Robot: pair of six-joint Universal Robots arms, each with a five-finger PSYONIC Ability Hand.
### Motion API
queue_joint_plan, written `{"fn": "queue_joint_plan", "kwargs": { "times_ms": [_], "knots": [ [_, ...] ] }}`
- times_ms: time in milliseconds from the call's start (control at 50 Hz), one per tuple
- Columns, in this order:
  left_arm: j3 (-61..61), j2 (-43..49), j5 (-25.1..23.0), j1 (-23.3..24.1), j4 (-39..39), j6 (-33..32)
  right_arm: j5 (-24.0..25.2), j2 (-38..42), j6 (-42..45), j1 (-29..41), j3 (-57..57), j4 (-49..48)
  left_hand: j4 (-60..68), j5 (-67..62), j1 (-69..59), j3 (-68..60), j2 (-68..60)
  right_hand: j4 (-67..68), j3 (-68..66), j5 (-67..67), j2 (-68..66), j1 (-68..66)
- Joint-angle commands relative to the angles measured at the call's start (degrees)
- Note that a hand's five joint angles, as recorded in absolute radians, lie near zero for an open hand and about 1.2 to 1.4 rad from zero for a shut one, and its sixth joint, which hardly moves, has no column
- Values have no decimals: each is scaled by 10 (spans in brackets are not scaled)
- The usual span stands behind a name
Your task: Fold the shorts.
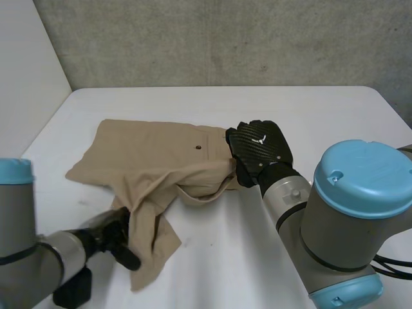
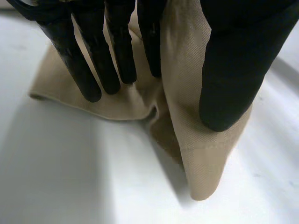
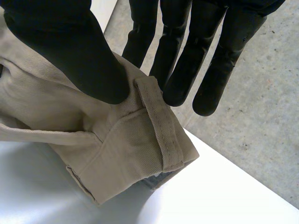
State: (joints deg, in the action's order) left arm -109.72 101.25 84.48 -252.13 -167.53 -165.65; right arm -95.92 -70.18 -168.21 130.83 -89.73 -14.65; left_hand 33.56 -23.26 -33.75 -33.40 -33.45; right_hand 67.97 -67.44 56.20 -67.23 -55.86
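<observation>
A pair of tan cotton twill shorts [image 1: 154,154] lies on the matte white table [image 1: 309,129], left of its middle, half gathered up. The far part is spread flat, with a small dark button [image 1: 198,147] facing up. The near part is bunched into a fold that runs between the two hands.

The black left hand [image 1: 119,241] is at the near-left end of the garment, beside a leg that trails toward the table's front edge. In the left wrist view the left hand [image 2: 233,60] has its straight fingers [image 2: 93,60] on one side of the cloth [image 2: 205,163] and its thumb on the other. It is still open around the leg just above the stitched hem, which hangs down to the tabletop [image 2: 70,177].

The black right hand [image 1: 261,148] is at the right end of the shorts, on the waistband. In the right wrist view its thumb [image 3: 70,46] presses the fabric [image 3: 126,154] against nearly straight fingers [image 3: 187,60] right beside a belt loop [image 3: 161,126]. That corner is raised off the table [image 3: 210,196].

Behind the table stands a rough grey concrete wall [image 1: 225,38], and a plain white panel [image 1: 26,64] closes the left side. The same grey concrete [image 3: 261,116] shows past the table's edge in the right wrist view.
</observation>
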Motion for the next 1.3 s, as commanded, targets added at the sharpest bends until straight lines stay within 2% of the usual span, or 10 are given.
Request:
{"fn": "queue_joint_plan", "kwargs": {
  "times_ms": [20, 140, 300, 440, 580, 680, 860, 1020, 1180, 1300],
  "knots": [
    [35, 54, 16, 37, -3, 17, 4, 0, 2, -7, 0, 1, 464, -467, -462, -465, -465, 120, -126, 138, -128, -241],
    [67, 9, 88, 29, 3, 7, 10, -20, 19, -15, 3, 17, 464, -467, -462, -466, -466, 120, -126, 138, -128, -241],
    [140, -215, 88, 16, 58, -118, 35, -130, 132, -58, 39, 124, 464, -467, -462, -466, -466, 120, -126, 138, -128, -241],
    [288, -328, 75, 19, 113, -143, 35, -222, 138, -67, 86, 168, 464, -467, -462, -466, -466, 120, -126, 138, -128, -241],
    [452, -360, 54, 14, 153, -142, 35, -293, 140, -75, 194, 234, 464, -467, -462, -466, -466, 120, -126, 138, -128, -241],
    [454, -346, 53, 11, 151, -142, 41, -289, 146, -95, 233, 280, 464, -467, -462, -466, -466, 120, -126, 138, -128, -241],
    [337, -223, 53, 5, 120, -144, 56, -167, 155, -139, 200, 314, 464, -467, -462, -466, -466, 120, -126, 138, -128, -241],
    [306, -16, 53, 12, 64, -145, 72, -31, 154, -136, 175, 288, 464, -467, -462, -466, -466, 120, -126, 138, -128, -241],
    [476, 176, 61, 4, -27, -148, 56, 97, 152, -135, 246, 145, 464, -467, -462, -466, -466, 120, -126, 138, -128, -241],
    [657, 283, 109, 3, -64, -158, -6, 159, 169, -137, 347, 18, 464, -467, -462, -466, -466, 120, -126, 138, -128, -241]
  ]
}}
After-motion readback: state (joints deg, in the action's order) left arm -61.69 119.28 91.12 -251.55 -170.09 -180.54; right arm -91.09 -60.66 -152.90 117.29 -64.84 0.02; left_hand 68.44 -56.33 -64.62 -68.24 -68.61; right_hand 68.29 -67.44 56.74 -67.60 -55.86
